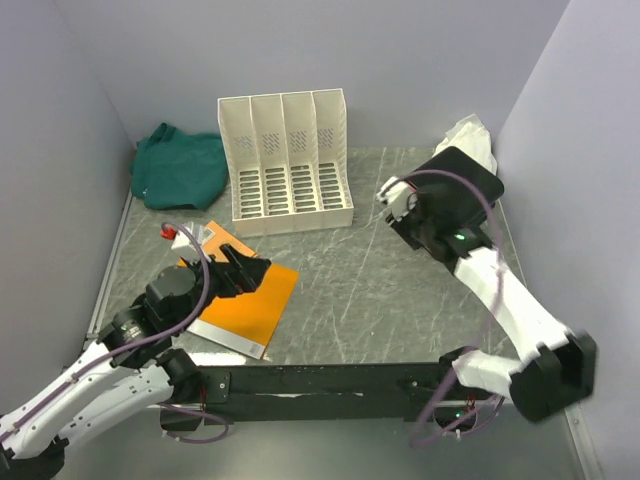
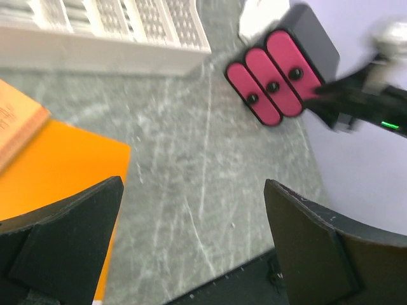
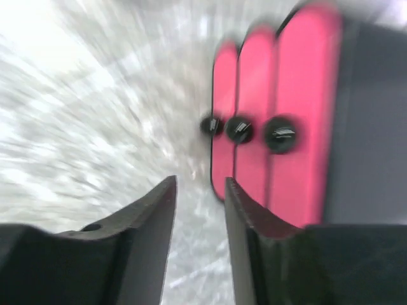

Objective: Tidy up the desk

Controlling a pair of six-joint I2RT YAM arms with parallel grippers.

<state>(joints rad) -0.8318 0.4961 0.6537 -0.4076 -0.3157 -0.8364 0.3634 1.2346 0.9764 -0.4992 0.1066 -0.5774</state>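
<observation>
The desk (image 1: 390,290) is a dark grey-green veined top between pale lavender walls. An orange folder (image 1: 250,300) lies at its front left. My left gripper (image 1: 245,270) hovers over the folder's right edge (image 2: 63,171), wide open (image 2: 194,184) with only bare desk between the fingers. A black box with three pink strips (image 2: 280,70) sits at the back right by the wall (image 1: 470,180). My right gripper (image 3: 200,184) is right beside it, left of the pink face (image 3: 286,127). Its fingers stand a narrow gap apart with nothing between them; that view is blurred.
A white slotted file organizer (image 1: 285,165) stands at the back centre. A green cloth (image 1: 180,165) is bunched in the back left corner. Something white and crumpled (image 1: 470,135) lies behind the black box. A tan notebook (image 2: 16,124) rests on the orange folder.
</observation>
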